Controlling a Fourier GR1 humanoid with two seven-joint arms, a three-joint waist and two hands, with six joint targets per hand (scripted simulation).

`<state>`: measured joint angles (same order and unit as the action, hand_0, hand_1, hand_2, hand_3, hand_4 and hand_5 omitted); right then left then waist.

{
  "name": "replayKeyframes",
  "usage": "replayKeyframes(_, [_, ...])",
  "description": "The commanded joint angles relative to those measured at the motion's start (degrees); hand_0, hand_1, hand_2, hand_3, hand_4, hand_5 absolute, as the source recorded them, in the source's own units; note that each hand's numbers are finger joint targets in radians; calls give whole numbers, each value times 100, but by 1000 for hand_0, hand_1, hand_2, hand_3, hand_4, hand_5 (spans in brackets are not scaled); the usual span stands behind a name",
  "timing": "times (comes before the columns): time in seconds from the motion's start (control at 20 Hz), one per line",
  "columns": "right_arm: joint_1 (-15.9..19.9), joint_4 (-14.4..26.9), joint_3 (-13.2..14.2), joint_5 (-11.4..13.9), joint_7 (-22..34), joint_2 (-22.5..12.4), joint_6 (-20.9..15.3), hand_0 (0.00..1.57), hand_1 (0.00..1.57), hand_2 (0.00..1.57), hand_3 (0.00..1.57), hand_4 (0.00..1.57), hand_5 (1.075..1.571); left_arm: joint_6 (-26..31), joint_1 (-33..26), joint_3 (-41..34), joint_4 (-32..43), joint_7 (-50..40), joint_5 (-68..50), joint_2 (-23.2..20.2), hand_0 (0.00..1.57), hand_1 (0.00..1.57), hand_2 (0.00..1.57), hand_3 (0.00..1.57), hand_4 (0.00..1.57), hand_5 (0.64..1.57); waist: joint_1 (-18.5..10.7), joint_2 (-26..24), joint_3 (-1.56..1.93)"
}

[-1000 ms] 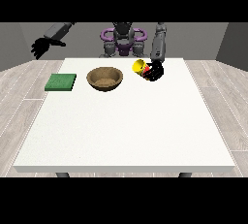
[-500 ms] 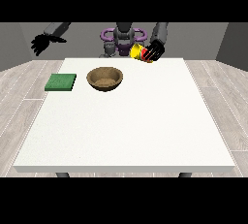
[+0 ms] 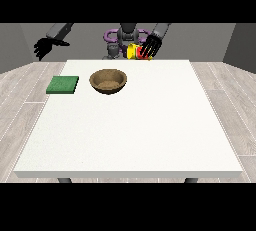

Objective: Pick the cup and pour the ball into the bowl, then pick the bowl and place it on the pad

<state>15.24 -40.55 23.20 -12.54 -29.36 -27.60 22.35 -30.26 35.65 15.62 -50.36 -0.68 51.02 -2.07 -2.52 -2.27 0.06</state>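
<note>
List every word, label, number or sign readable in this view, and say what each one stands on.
None: no writing shows anywhere.
Yellow cup, held in the hand at the view's right: red patches, no letters.
Wooden bowl: plain.
Green pad: plain.
White table: unmarked.

We saw the white table point(image 3: 150, 125) open across its near and right parts. Only the brown bowl point(image 3: 108, 81) and, just beside it, the green pad point(image 3: 63, 84) stood in the way, both toward the far left, with a narrow gap between them.
</note>
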Motion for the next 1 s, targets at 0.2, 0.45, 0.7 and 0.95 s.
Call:
replayKeyframes(0.2, [272, 447, 88, -40, -93, -226, 194, 0, 0, 0, 0, 0, 1548, 429, 616, 1012, -216, -1491, 1294, 203, 822, 822, 1571, 1559, 881, 1571, 66, 12, 4])
replayKeyframes(0.45, [730, 354, -187, 190, 216, -30, -247, 0, 0, 0, 180, 0, 1534, 552, 575, 1648, -393, -2235, 1769, 206, 549, 549, 1571, 1571, 935, 1565, 202, 109, -2])
replayKeyframes(0.7, [1331, 310, -245, 227, 431, 3, -531, 0, 0, 0, 337, 0, 1525, 761, 1090, 1803, -258, -2262, 2347, 207, 432, 432, 1571, 1571, 900, 1571, 154, 509, -4])
replayKeyframes(0.95, [1456, 284, -276, 140, 529, 129, -481, 0, 0, 0, 264, 0, 1527, 1033, 797, 2375, -323, -2605, 2731, 207, 288, 288, 1571, 1571, 898, 1562, 439, 436, -5])
